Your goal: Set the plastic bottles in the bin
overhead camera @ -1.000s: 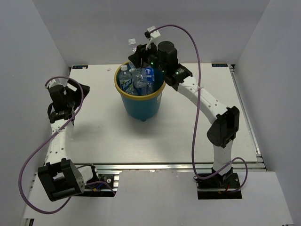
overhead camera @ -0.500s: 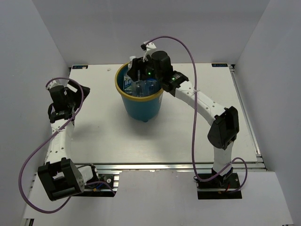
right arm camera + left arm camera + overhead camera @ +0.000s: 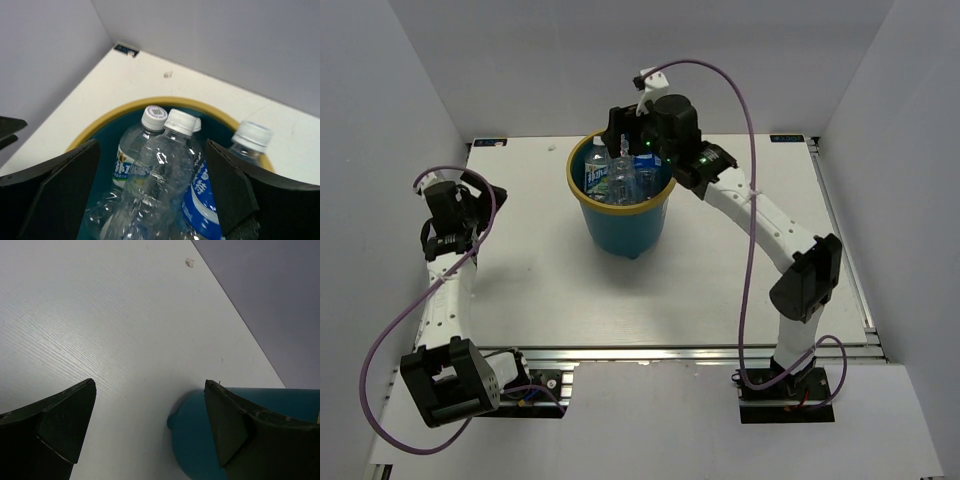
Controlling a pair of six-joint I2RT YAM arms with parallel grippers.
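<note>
Plastic bottles (image 3: 160, 165) are standing packed inside the teal bin (image 3: 623, 228), caps up, and every bottle in view is in there. Right fingers (image 3: 60, 190) are hanging spread wide just above the bin's rim, gripping nothing. Left fingers (image 3: 55, 425) are gaping empty over the counter (image 3: 540, 270), well off the bin's left. Best move, likely: rising straight up, avoiding snagging caps or tipping the bin.

One plastic bottle (image 3: 200, 175) in the bin (image 3: 107, 122) has a blue label (image 3: 202, 195) with large white characters, cut off and not legible. The dark print on its neighbour's green-white label (image 3: 131, 167) is blurred. Seen from above, the labels' lettering is too small to read.
</note>
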